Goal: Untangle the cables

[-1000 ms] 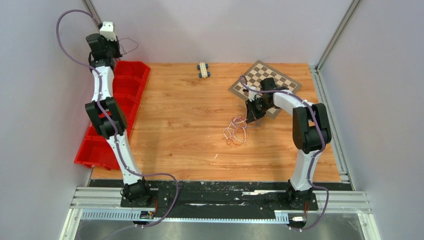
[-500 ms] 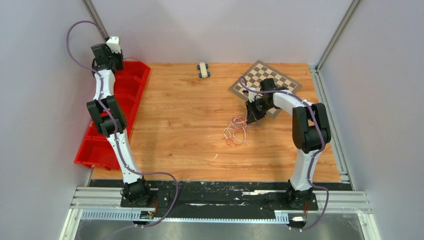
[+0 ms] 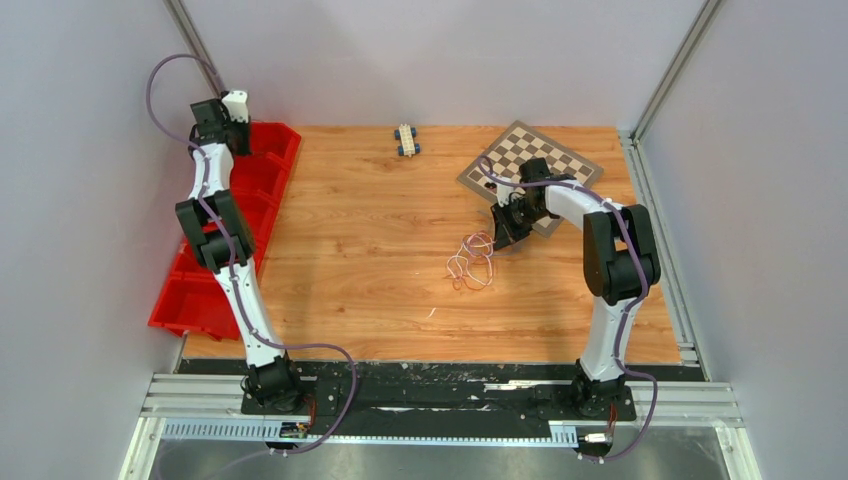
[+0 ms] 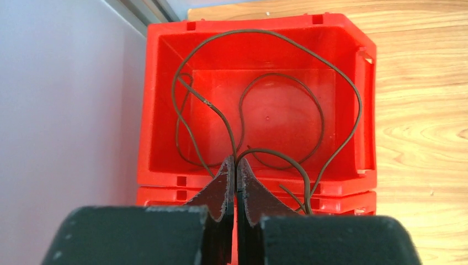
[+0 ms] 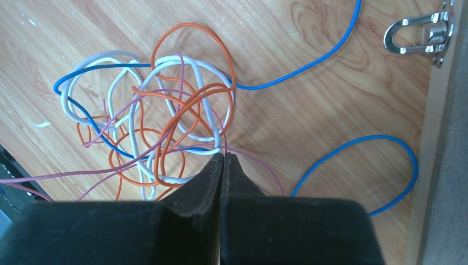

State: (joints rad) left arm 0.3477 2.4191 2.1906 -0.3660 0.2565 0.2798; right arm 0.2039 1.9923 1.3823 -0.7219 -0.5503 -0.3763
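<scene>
The cables (image 3: 470,258) lie as a loose knot of white, orange, purple and blue wires (image 5: 165,110) on the wooden table, right of centre. My right gripper (image 3: 500,238) sits at the knot's right edge. In the right wrist view its tips (image 5: 223,155) are shut on strands where the white, blue and purple wires meet. My left gripper (image 3: 232,138) hangs over the red bins at the far left. It (image 4: 236,161) is shut on one separate dark grey-brown cable (image 4: 259,31), whose loops hang down into the rear bin compartment (image 4: 367,110).
A row of red bins (image 3: 265,160) runs along the table's left edge. A chessboard (image 3: 530,150) lies at the back right, its edge (image 5: 436,165) close to my right gripper, with a metal clasp (image 5: 419,30) on it. A small toy car (image 3: 406,139) stands at the back centre.
My left arm has come down and forward over the rear red bin, bringing the dark cable into it. The right arm and the knot have not moved.
</scene>
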